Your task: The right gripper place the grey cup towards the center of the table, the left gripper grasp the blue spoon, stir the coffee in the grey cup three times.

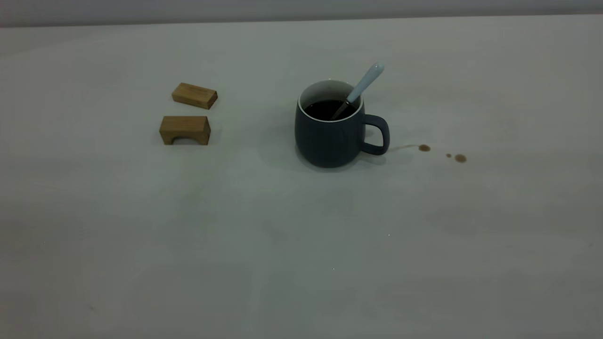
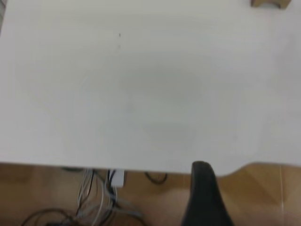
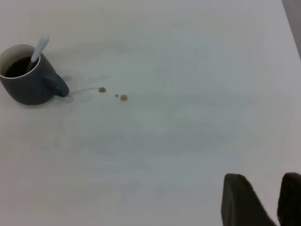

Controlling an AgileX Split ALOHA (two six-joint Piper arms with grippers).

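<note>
The grey cup [image 1: 330, 139] stands upright near the middle of the table [image 1: 301, 245], its handle pointing right. Dark coffee [image 1: 325, 109] fills it. The blue spoon [image 1: 368, 81] leans in the cup, bowl in the coffee, its pale handle sticking up over the rim to the right. Neither gripper shows in the exterior view. In the right wrist view the cup [image 3: 29, 84] with the spoon [image 3: 40, 46] is far from my right gripper [image 3: 263, 188], which is partly open and holds nothing. My left gripper [image 2: 204, 200] hangs by the table's edge, over the floor.
Two brown wooden blocks [image 1: 194, 95] [image 1: 184, 130] lie left of the cup. Small brown drops [image 1: 424, 148] [image 1: 460, 158] and a thin streak mark the table right of the handle. Cables [image 2: 101, 197] hang below the table edge.
</note>
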